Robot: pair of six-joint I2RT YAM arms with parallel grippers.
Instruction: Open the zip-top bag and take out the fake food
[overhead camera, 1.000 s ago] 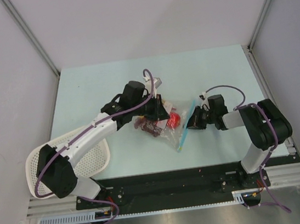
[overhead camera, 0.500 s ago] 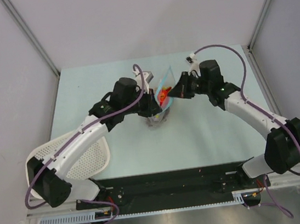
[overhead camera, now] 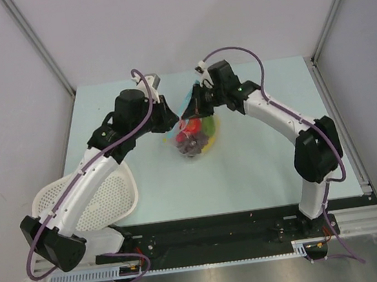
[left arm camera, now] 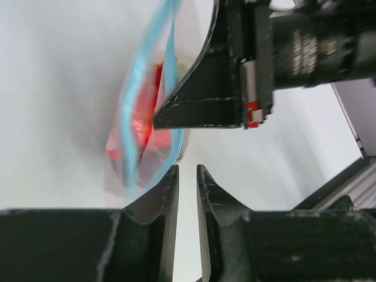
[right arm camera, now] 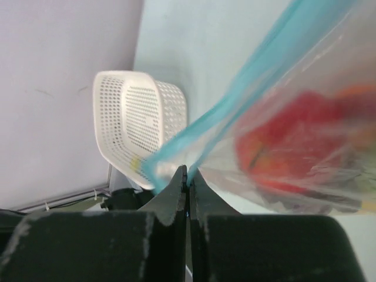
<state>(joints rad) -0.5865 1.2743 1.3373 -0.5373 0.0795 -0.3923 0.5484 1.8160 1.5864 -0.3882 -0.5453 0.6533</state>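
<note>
To part the zip cleanly, the left hand (overhead camera: 171,119) should likely take only the near lip of the bag (overhead camera: 199,141) and pull toward 9 o'clock against the right hand (overhead camera: 195,108), which pinches the teal strip (right arm camera: 235,100) at the bag's 12 o'clock. The left arm stretches long from 7 o'clock, its fingers narrowly parted around nothing visible. The bag, food (overhead camera: 188,127) bunched low, hangs just past the centre of the surface (overhead camera: 275,164).

Table (overhead camera: 275,164), pale green top. One white mesh basket (overhead camera: 106,200): near left corner, overhanging left edge. One zip-top bag (overhead camera: 205,136): far middle, contact unclear.
</note>
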